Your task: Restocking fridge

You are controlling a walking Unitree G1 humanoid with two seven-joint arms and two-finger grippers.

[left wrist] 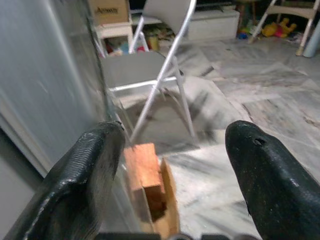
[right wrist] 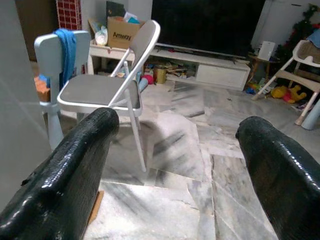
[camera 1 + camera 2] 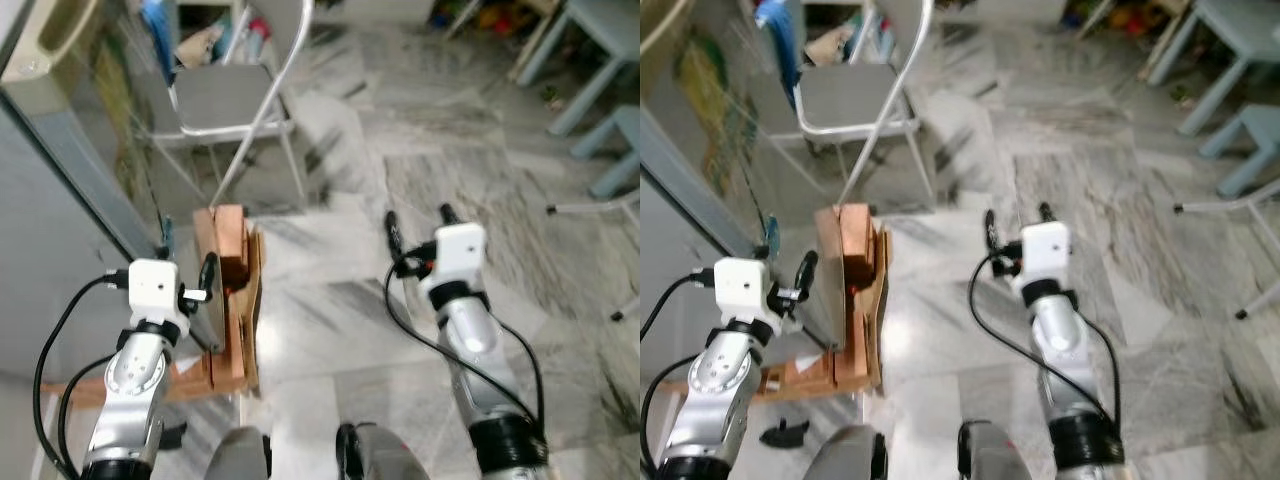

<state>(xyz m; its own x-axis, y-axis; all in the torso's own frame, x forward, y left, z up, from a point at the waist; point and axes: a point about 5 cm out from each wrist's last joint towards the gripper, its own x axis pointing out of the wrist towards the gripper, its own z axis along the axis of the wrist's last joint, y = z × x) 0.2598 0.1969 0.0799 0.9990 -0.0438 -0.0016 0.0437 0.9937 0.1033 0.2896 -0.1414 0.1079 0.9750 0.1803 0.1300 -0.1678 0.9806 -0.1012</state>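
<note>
A tall grey fridge panel [image 3: 50,230] fills the left side, and its edge [image 1: 107,115] runs down toward the floor. My left gripper [image 3: 187,260] is raised beside that edge, open, with nothing between its fingers [image 1: 92,170]. In the left wrist view the panel's edge passes close by one finger. My right gripper [image 3: 420,220] hangs over the marble floor to the right, also open and holding nothing, its fingers [image 2: 75,165] wide apart. No food or bottles can be made out.
An orange wooden stand [image 3: 232,300] sits on the floor against the panel, just below my left gripper. A grey folding chair [image 3: 225,100] stands ahead. Pale blue tables [image 3: 600,60] are at the far right. Marble floor [image 3: 330,300] lies open between my arms.
</note>
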